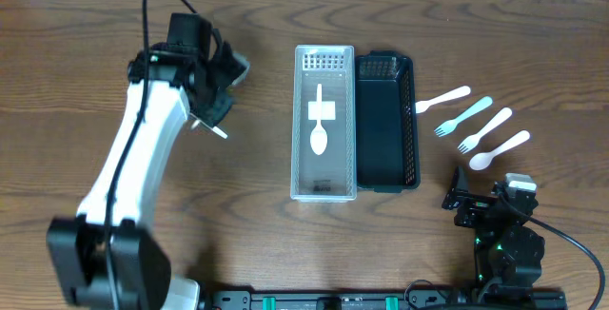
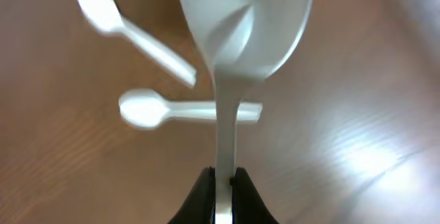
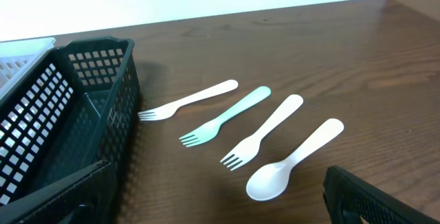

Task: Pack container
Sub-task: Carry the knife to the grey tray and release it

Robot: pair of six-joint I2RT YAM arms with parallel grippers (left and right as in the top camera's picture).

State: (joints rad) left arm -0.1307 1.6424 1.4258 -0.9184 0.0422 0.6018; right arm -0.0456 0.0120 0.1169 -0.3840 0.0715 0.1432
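At 9 o'clock of the baskets: left gripper [image 2: 222, 181] pinches the handle of the held spoon [image 2: 244, 25], which hangs clear of the table, probably for carrying across.
Held spoon's look: glossy white plastic, slim handle, ridge under the bowl.
Beneath it: loose spoons [image 2: 148, 109], blurred.
Clear basket [image 1: 296, 129]: packed spoon [image 1: 320, 137] lies lengthwise, so spoons likely go here.
Black basket [image 1: 411, 125]: nothing seen inside.
At its 3 o'clock: forks [image 1: 463, 117] fanned within the right arm's reach.
Right gripper [image 1: 476, 205]: spread wide, holding nothing.

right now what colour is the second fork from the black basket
The fork is pale teal, clearest in the right wrist view.
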